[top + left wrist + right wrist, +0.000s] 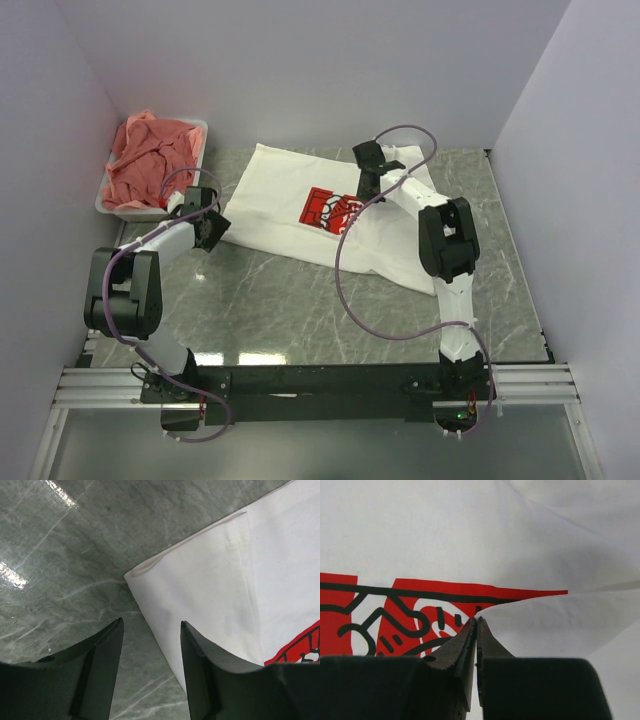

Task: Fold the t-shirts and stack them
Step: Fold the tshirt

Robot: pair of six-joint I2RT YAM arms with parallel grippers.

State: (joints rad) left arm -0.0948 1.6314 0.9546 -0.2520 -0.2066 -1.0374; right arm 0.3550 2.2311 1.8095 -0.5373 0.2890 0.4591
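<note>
The white t-shirt (280,200) with a red chest print (328,210) lies on the green marbled table, partly folded. My right gripper (364,192) is shut on an edge of the shirt, lifted over the print; in the right wrist view the closed fingertips (476,621) pinch white cloth in front of the red print (405,607). My left gripper (213,230) is open at the shirt's left corner; in the left wrist view (151,627) one finger (210,675) is over the white cloth (210,585) and the other over bare table. Several salmon-pink shirts (150,160) lie crumpled at the back left.
The salmon shirts fill a white plastic tub (104,200) at the back left, against the left wall. Grey walls close in the table (280,300) on the left, back and right. Purple cables loop from both arms.
</note>
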